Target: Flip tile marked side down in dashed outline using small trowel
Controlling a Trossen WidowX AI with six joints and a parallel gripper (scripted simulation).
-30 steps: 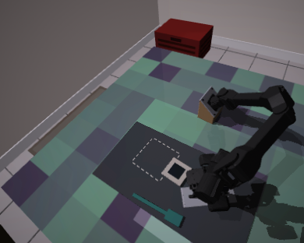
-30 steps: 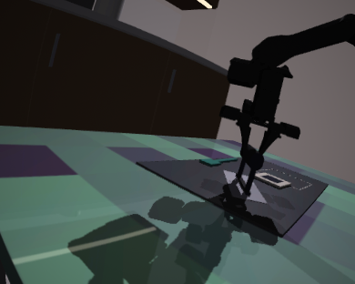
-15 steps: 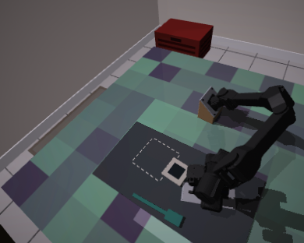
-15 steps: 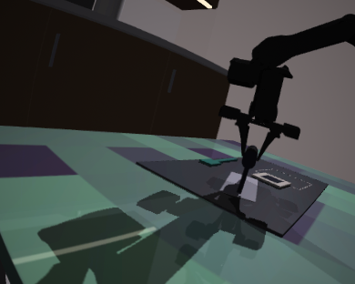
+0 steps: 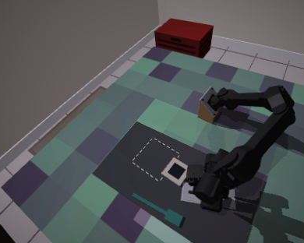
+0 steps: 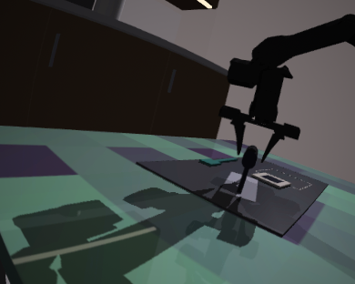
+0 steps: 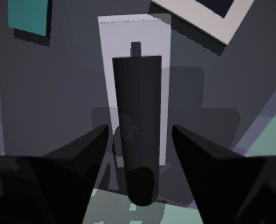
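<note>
The tile, pale with a dark square facing up, lies flat on the mat. It sits at the near right corner of the dashed outline, mostly outside it. The trowel's pale blade is over the mat beside the tile. Its black handle stands up from the blade. My gripper is open, with a fingertip on either side of the handle and gaps between. In the top view the arm hides the fingertips.
A teal flat tool lies at the mat's edge, left of the trowel in the wrist view. A brown block with a grey sloping face stands beyond the mat, as the arm's base. A red chest stands in the background.
</note>
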